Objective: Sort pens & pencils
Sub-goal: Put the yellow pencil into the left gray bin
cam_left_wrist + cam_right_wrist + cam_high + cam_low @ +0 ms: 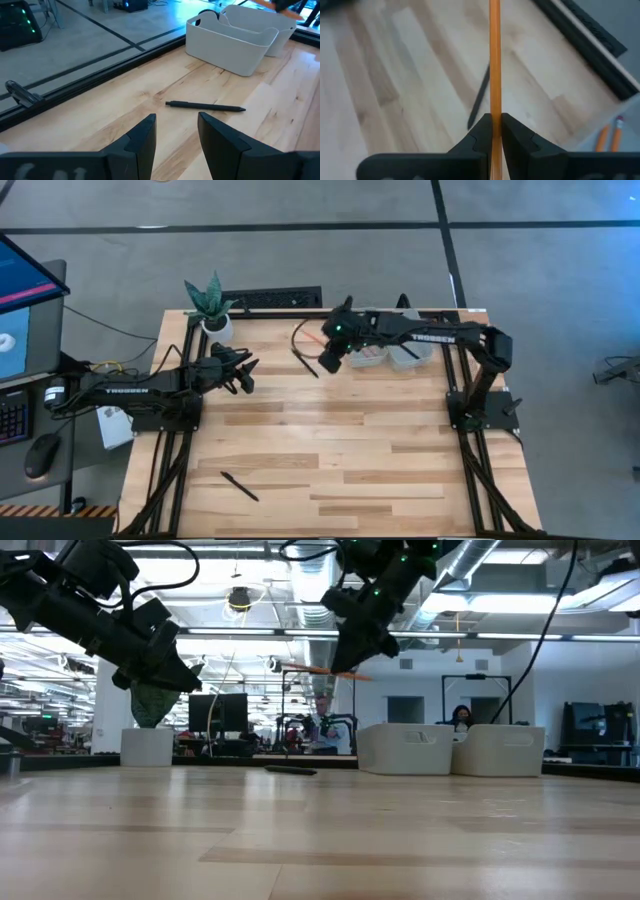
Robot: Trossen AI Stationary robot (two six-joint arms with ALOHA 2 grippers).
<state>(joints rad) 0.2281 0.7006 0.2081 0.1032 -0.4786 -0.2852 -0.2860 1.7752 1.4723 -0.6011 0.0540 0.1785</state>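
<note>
Right end effector (494, 131) clamps pencil (494, 60) aloft | left end effector (176, 131) parted, empty | pen (205, 105) mid-table

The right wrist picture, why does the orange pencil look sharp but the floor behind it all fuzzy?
In the right wrist view the pencil sits close to the camera, pinched by the right gripper, so it is in focus; the table and black pen below are farther and blurred. In the low view, bright ceiling lights glare behind the arms.

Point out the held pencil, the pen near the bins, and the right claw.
held pencil (494, 60), right wrist view, mid-shaft.
pen near the bins (205, 105), left wrist view, middle of barrel.
right claw (494, 131), right wrist view, between fingertips.
</note>
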